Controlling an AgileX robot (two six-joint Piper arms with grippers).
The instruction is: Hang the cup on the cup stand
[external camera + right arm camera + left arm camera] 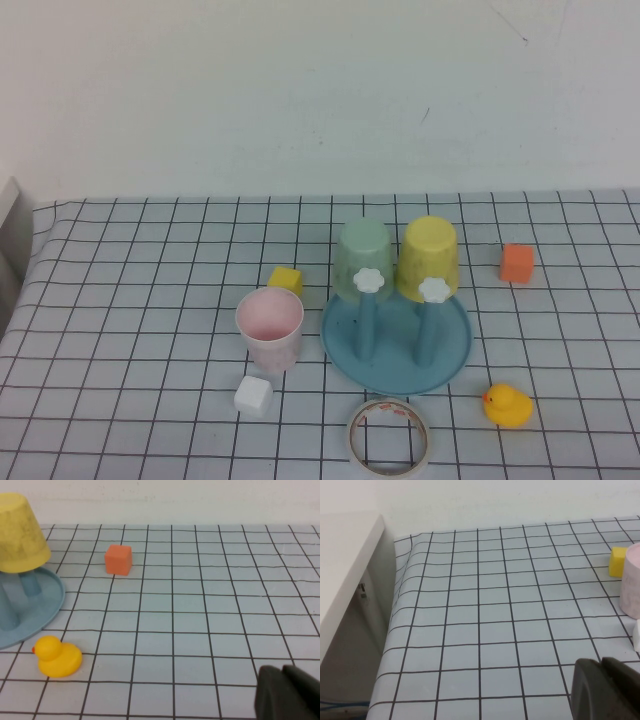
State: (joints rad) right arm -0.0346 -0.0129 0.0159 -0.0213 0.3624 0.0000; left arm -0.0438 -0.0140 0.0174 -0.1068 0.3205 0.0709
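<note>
I see the cup (pixel 269 328) upright, just left of the cup stand (pixel 396 345); left hand (pixel 605 687) and right hand (pixel 287 690) well apart, raised over the desk (pixel 150 300).

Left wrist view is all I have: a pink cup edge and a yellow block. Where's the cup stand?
Observer: The cup stand sits just right of the cup, apart from it.
Operator: Pegs free?
Observer: Two front pegs show bare knobs; a mint-green cup and a yellow cup hang inverted behind.
Operator: Grippers?
Observer: Left gripper and right gripper are shut, raised near the table's front, holding nothing.
</note>
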